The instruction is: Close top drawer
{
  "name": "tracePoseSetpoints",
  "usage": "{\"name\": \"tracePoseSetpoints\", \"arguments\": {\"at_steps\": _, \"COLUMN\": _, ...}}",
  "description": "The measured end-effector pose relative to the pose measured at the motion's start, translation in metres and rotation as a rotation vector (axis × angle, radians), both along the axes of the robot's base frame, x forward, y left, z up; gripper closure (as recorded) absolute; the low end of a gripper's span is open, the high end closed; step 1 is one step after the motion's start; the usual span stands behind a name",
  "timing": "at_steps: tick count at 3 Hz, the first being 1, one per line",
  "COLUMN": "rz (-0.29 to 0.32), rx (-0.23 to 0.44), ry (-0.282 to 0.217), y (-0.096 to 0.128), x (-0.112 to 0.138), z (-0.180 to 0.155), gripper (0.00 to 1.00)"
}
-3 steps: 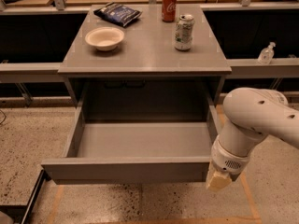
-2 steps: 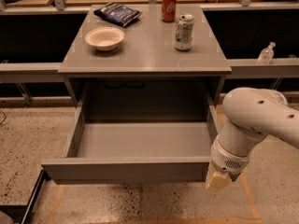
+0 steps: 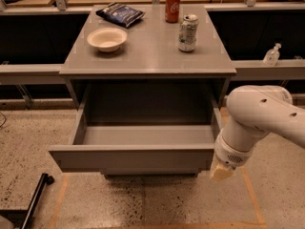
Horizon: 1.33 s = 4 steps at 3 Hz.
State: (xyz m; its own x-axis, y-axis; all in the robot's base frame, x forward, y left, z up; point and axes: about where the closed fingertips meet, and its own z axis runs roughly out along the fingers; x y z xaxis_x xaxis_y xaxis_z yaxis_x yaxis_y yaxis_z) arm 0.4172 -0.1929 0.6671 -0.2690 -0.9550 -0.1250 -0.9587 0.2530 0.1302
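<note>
Dim warm light catches the pale hand (image 3: 222, 170) beside the top drawer (image 3: 133, 159).

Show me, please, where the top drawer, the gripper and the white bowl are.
top drawer (image 3: 132, 160): camera view, front panel's middle.
gripper (image 3: 222, 171): camera view, pale tip at drawer's right front corner.
white bowl (image 3: 107, 38): camera view, inside.

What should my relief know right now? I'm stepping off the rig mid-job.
Gripper: low, at the right end of the drawer's front panel; contact cannot be told.
Drawer: pulled far out, tray looks empty.
Table top: bowl, red can, silver can, bag.
Done: no closing yet.
Left: push the front panel in until the drawer sits flush, probably from its right end.
</note>
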Motion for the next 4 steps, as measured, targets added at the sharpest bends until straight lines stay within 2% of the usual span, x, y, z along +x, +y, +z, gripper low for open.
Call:
{"name": "tracePoseSetpoints", "arguments": {"at_steps": 1, "rz": 0.000, "rx": 0.000, "ry": 0.000, "y": 0.000, "x": 0.000, "z": 0.000, "gripper": 1.00}}
{"name": "tracePoseSetpoints", "arguments": {"at_steps": 2, "rz": -0.012, "rx": -0.014, "ry": -0.028, "y": -0.002, "x": 0.004, "z": 0.000, "gripper": 1.00}}
{"name": "tracePoseSetpoints", "arguments": {"at_steps": 3, "rz": 0.025, "rx": -0.036, "ry": -0.148, "y": 0.001, "x": 0.065, "z": 0.004, "gripper": 1.00}}
{"name": "tracePoseSetpoints", "arguments": {"at_steps": 4, "rz": 0.025, "rx": -0.036, "ry": -0.148, "y": 0.001, "x": 0.065, "z": 0.004, "gripper": 1.00}}
